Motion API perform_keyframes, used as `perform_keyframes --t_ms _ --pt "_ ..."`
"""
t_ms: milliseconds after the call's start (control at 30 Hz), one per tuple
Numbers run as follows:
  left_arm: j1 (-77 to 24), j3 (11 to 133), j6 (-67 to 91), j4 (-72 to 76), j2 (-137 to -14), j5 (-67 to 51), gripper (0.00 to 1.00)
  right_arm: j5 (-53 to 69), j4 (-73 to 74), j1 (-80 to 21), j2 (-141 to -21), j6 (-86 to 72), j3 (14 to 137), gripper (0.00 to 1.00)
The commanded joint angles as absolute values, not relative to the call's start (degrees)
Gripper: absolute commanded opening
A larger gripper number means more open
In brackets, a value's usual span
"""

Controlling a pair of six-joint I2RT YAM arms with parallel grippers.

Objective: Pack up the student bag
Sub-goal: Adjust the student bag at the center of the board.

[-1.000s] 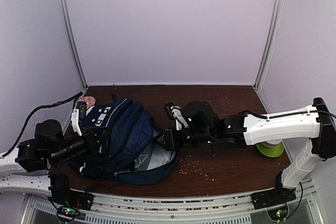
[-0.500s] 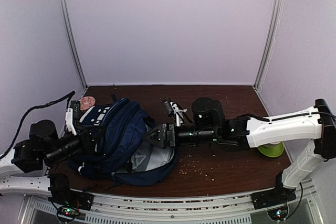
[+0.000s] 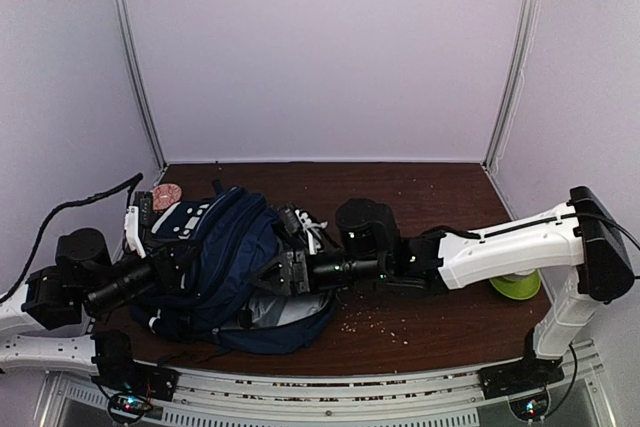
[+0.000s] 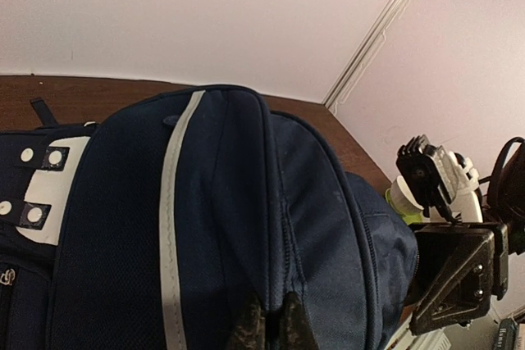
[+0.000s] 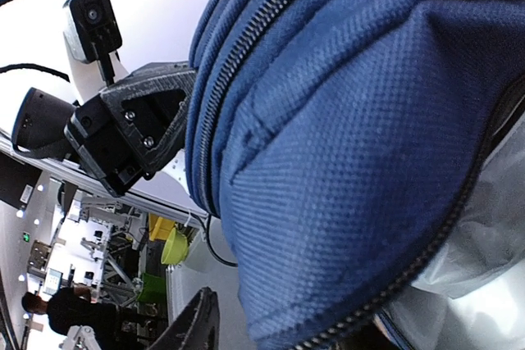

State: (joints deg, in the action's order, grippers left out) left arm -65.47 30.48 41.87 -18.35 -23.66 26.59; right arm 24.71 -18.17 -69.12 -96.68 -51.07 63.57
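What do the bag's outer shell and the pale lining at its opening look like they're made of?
Shell of the student bag: woven synthetic fabric, likely nylon or polyester, matte; the right wrist view shows a coarse grid weave. Its lining: thin, smooth, slightly shiny grey sheet, wrinkled; possibly coated fabric.

One backpack (image 3: 225, 257); two robot arms, left arm (image 3: 90, 292) and right arm (image 3: 500, 242); one green round thing (image 3: 515, 286); one small pink thing (image 3: 166, 192).

student bag (image 5: 353, 120): matt woven cloth | table (image 3: 440, 182): dark smooth wood
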Motion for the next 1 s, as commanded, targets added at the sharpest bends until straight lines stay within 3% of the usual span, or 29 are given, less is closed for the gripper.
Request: perform_keyframes --t_ms 0,267,533,767,800,900,967 --pt "-65.4 33.5 41.1 -8.9 -21.4 29.5 0.0 26.2 -21.9 -69.5 -98.2 -52.6 66.5 0.39" --pt "-65.4 33.7 41.1 -9.7 -21.3 29.8 0.0 25.4 -21.1 -69.6 -97.8 -51.5 65.4 0.0" --pt "-65.4 35.2 41.0 -13.5 -19.2 33.0 0.0 13.7 -3.9 -69.5 -93.5 -39.5 62.8 0.0" --pt "-65.4 36.6 39.8 -15.3 -18.5 35.2 0.0 11.3 -2.4 -68.5 -95.0 -39.5 61.6 0.0" --pt "-65.4 36.8 39.8 -15.5 -18.5 35.3 0.0 12.2 -3.0 -68.5 -95.0 -39.5 61.7 0.02" --pt "-65.4 37.2 39.8 -17.1 -18.5 36.0 0.0 14.3 -4.5 -68.5 -93.5 -39.8 61.2 0.39" --pt "-65.4 37.6 39.8 -18.8 -18.1 36.5 0.0 14.1 -4.9 -68.5 -91.5 -39.8 60.6 0.55"
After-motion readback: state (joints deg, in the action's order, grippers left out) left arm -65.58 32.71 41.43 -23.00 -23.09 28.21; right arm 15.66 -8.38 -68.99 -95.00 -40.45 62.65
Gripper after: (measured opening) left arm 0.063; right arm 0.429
